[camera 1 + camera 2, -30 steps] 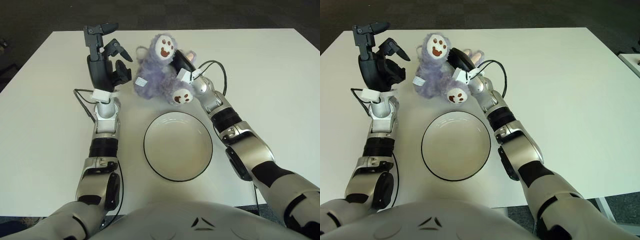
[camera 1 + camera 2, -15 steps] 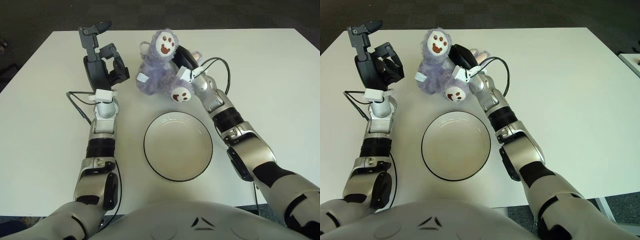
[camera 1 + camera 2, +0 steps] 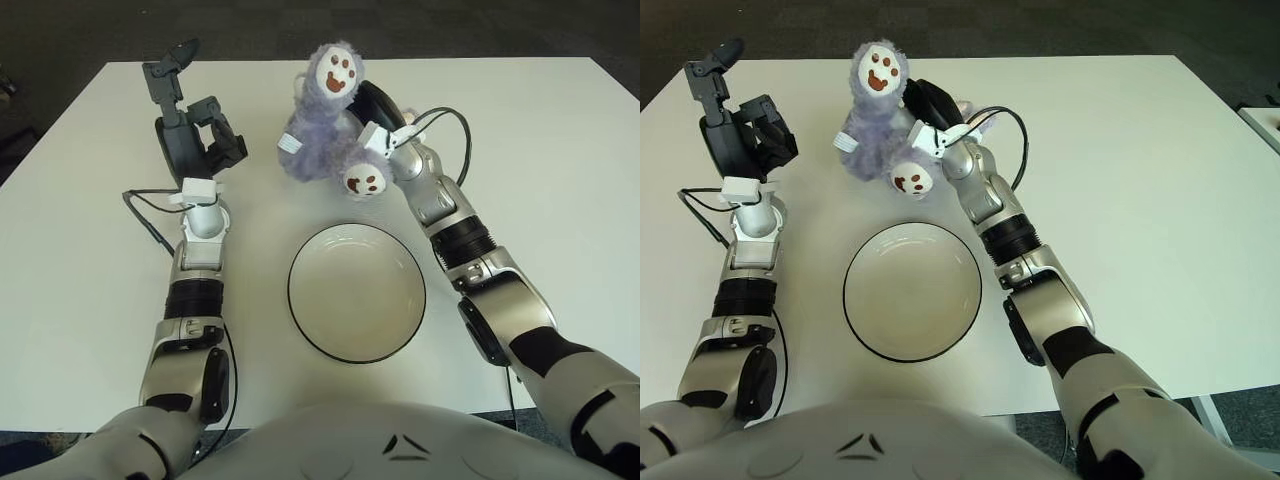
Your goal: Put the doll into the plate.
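The robot's right hand (image 3: 372, 108) grips the purple plush doll (image 3: 325, 140) at upper centre of the frame, its dark fingers wrapped round the toy's back. Over the past second the doll has been carried a little higher in the frame and to the right, and now looks lifted off the white table (image 3: 560, 200), one white-soled foot dangling just above the rim of the plate (image 3: 300, 320). The grasp appears secure, so what remains is likely a short carry toward the frame's centre and a release over the dish.

The left hand (image 3: 190, 130) has drawn away toward the upper left and now stands well apart from the doll, its fingers mostly curled and holding nothing, one raised high.

The plate sits empty in the middle of the frame, black-edged, between the two forearms. Nothing lies between doll and plate. The only clutter is the robot's own black cable (image 3: 450, 125) looping beside the right wrist, close to the toy; it might brush the plush on the way down.
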Controlling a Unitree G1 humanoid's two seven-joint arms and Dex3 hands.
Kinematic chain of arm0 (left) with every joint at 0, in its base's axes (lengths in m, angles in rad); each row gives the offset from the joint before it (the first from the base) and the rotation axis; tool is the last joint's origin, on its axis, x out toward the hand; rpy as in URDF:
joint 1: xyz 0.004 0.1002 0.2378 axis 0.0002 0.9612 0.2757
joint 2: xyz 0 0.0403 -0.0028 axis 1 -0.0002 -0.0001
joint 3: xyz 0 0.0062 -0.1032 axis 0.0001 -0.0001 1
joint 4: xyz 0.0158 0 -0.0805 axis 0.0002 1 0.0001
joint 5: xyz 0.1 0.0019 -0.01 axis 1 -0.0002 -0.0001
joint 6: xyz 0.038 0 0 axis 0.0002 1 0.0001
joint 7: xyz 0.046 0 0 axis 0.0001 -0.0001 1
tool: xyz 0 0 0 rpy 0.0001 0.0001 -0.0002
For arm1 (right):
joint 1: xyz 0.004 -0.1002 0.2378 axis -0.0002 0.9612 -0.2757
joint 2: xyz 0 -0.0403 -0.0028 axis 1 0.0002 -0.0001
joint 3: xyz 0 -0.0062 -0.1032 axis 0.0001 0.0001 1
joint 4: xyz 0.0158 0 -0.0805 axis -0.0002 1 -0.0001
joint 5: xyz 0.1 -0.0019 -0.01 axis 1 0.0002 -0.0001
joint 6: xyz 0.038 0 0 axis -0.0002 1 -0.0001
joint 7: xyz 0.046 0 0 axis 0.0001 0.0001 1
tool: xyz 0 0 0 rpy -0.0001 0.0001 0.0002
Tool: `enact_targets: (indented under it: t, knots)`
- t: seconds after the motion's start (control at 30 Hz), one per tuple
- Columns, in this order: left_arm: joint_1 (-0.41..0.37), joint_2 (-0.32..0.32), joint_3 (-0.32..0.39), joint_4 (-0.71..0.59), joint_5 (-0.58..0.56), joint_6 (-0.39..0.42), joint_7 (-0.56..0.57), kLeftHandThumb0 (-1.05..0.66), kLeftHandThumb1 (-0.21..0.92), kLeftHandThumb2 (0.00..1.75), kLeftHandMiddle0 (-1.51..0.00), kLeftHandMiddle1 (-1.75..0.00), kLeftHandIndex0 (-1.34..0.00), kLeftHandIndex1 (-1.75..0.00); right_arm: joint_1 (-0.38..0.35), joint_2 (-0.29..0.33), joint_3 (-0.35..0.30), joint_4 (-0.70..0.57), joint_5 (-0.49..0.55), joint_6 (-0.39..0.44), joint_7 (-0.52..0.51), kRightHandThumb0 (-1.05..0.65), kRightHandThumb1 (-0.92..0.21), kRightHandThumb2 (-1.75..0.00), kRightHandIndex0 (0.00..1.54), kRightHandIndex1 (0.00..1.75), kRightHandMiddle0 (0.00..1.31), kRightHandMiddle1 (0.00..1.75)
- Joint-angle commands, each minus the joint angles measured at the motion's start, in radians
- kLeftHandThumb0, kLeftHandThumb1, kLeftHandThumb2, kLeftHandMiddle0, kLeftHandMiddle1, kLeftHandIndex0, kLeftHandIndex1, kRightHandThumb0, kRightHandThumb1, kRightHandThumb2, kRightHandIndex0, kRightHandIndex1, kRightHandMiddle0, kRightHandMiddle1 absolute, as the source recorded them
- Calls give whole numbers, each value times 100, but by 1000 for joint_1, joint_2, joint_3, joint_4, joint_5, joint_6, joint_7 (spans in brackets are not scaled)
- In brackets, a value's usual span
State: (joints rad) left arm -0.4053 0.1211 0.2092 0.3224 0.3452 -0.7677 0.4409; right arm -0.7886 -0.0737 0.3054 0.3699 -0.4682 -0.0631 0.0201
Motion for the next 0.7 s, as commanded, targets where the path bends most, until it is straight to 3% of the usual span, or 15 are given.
enact_targets:
  t: [0.0, 0.13, 0.3, 0.5, 0.67]
  knots:
    - [-20, 16, 1, 28, -3, -11, 18, -79, 92, 103, -135, -175, 0, -139, 10, -16, -10, -50, -14, 26, -3, -1, 12, -171, 92, 174, 88, 145]
    - [-25, 19, -13, 48, -55, -18, -10, -72, 92, 99, -135, -175, -1, -150, 18, -21, -12, -93, -12, 54, 13, -1, 15, -174, 94, 175, 88, 147]
    - [-27, 22, -21, 58, -94, -14, -31, -68, 92, 97, -135, -175, -3, -156, 29, -24, -13, -124, -4, 69, 26, -1, 11, -174, 91, 175, 78, 160]
    - [-22, 12, -28, 53, -156, 42, -80, -62, 92, 93, -134, -175, -1, -164, 56, -33, -23, -159, 14, 40, 28, 0, 12, -174, 95, 160, 74, 173]
    - [-15, 13, -34, 48, -180, 83, -112, -60, 92, 92, -132, -175, -4, -167, 75, -43, -22, -179, 17, 17, 22, -1, 13, -175, 92, 171, 81, 159]
